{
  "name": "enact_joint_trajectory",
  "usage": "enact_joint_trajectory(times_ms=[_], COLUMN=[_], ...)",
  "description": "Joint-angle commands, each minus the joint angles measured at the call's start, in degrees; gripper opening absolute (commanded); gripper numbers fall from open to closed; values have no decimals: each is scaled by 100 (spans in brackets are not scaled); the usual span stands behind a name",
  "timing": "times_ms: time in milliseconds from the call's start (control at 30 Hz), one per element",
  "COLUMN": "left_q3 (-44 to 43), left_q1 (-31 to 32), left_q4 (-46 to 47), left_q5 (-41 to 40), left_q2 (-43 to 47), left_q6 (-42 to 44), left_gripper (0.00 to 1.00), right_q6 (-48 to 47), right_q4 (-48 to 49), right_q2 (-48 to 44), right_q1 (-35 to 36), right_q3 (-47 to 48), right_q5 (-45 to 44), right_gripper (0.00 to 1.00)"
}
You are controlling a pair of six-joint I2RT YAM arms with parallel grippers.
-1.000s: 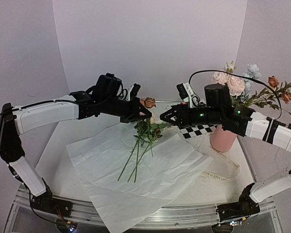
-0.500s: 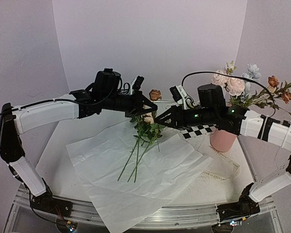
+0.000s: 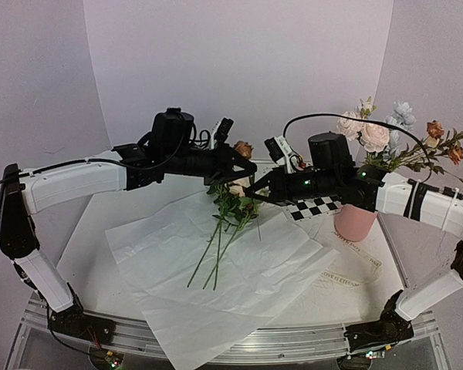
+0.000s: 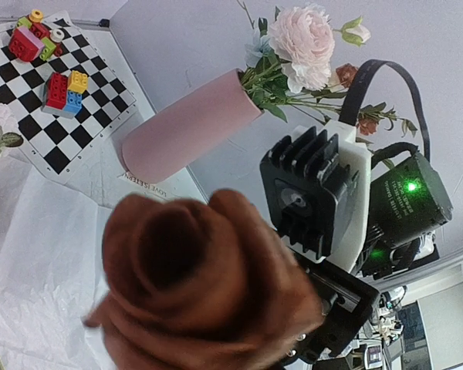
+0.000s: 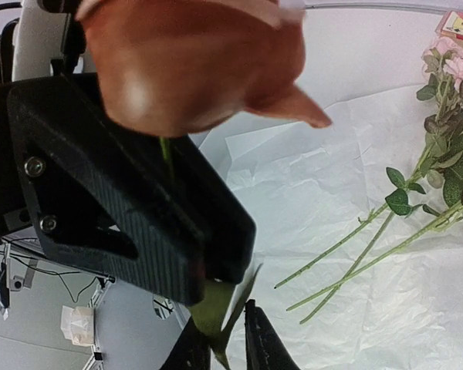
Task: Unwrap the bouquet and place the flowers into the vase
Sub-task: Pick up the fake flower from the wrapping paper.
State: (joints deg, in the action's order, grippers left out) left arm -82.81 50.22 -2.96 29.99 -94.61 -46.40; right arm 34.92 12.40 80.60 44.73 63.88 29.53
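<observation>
The rust-brown rose (image 3: 243, 148) sends its leafy green stem (image 5: 167, 158) down from the left end effector (image 3: 238, 165), whose hold I cannot tell, into the right end effector (image 5: 225, 344), open around it and nearer the tall matte pink vase (image 3: 355, 223) to the right.

soft even bright light, faint shadows; close rose (image 4: 193, 285) blurred in wrist views; overhead edges bowed

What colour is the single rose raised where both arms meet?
Rusty orange-brown rose, clearest in the left wrist view.

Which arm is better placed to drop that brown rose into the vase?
Right. The right gripper flanks the stem of the rose below the left gripper, and the vase stands beside that arm.
</observation>
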Motion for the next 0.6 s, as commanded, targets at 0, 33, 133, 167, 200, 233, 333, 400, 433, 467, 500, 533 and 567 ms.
enact_joint_trajectory(times_ms=[0, 33, 133, 167, 200, 233, 333, 400, 433, 467, 500, 533, 567], left_q3=[-70, -38, 98, 174, 256, 346, 640, 836, 921, 1003, 1058, 1104, 1136], left_q1=[70, 79, 84, 84, 84, 85, 85, 87, 86, 86, 84, 84, 84], left_q4=[270, 270, 272, 273, 274, 272, 274, 198, 154, 119, 83, 69, 56], left_q5=[-20, -34, -94, -130, -168, -201, -244, -310, -359, -411, -475, -543, -608], left_q2=[130, 154, 288, 364, 453, 542, 842, 1074, 1185, 1292, 1375, 1463, 1544], left_q6=[30, 38, 60, 72, 83, 90, 96, 133, 169, 216, 280, 348, 405], left_gripper=[23, 32, 51, 57, 62, 64, 68, 68, 68, 68, 68, 68, 68], right_q6=[32, 29, -24, -59, -98, -182, -488, -724, -859, -1004, -1176, -1337, -1471], right_q4=[154, 144, 61, -27, -137, -271, -713, -891, -950, -993, -1036, -1068, -1092], right_q2=[-66, -82, -183, -251, -309, -403, -665, -916, -1054, -1201, -1341, -1502, -1668], right_q1=[32, 31, 29, 29, 30, 30, 31, 32, 32, 33, 34, 36, 36], right_q3=[237, 236, 195, 169, 147, 147, 215, 264, 281, 295, 316, 339, 356], right_q5=[3, -35, -255, -424, -622, -841, -1632, -2052, -2264, -2470, -2709, -2911, -3119], right_gripper=[2, 0, 0, 0, 0, 0, 0, 0, 0, 0, 0, 0, 0])
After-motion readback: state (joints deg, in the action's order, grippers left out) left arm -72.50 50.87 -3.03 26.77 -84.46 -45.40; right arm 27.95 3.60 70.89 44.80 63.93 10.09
